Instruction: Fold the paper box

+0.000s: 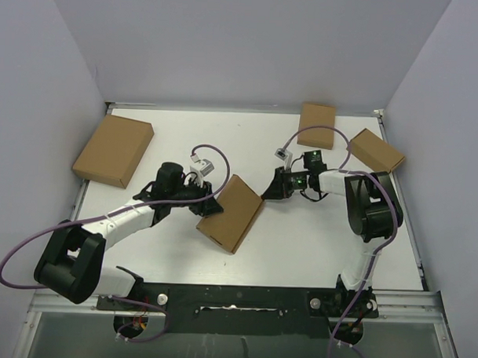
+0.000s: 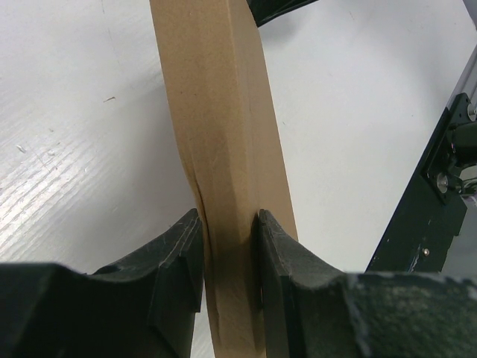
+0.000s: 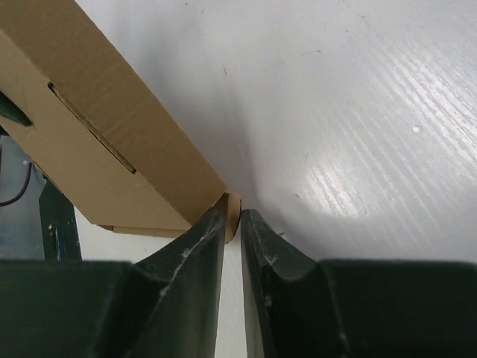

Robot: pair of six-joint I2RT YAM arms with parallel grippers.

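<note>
The paper box [image 1: 231, 214] lies between the two grippers and looks nearly formed, with its lid down. The left gripper [image 2: 229, 224] clamps the box's edge. The right gripper [image 3: 232, 215], almost pressed together, pinches a small tab at its corner. Tucking that tab probably remains.

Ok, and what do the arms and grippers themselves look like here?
The left arm and right arm have white links with bulky black joints; a purple cable loops along each. The left gripper and right gripper carry black, wedge-shaped fingers.
</note>
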